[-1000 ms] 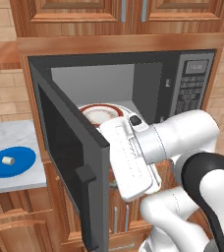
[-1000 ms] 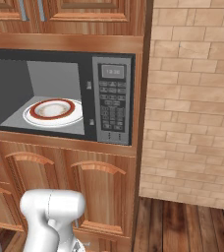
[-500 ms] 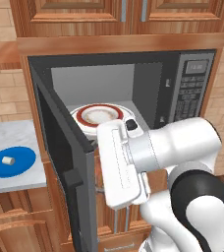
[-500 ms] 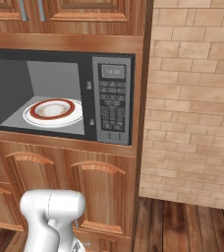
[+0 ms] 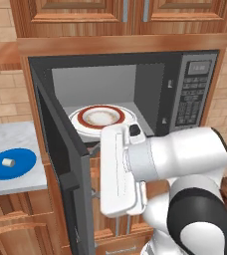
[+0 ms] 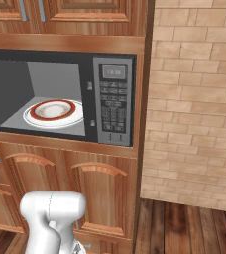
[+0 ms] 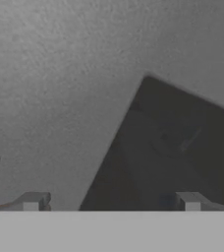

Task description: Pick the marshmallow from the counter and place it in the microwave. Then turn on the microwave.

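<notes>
Marshmallow [image 5: 7, 162] sits on the blue plate [image 5: 21, 166], left of the open microwave [image 5: 135, 94]. We judge it light, squashy: pinch its round sides gently. Claw [image 7: 111, 201] gapes wide, empty.

A round blue plate [image 5: 11, 164] sits at the left. Brown wooden cabinet doors [image 5: 120, 10] hang above, with more wooden cabinets [image 6: 85, 188] below. A tan brick wall [image 6: 194, 99] stands to the right, above dark wooden floorboards [image 6: 194, 228].
</notes>
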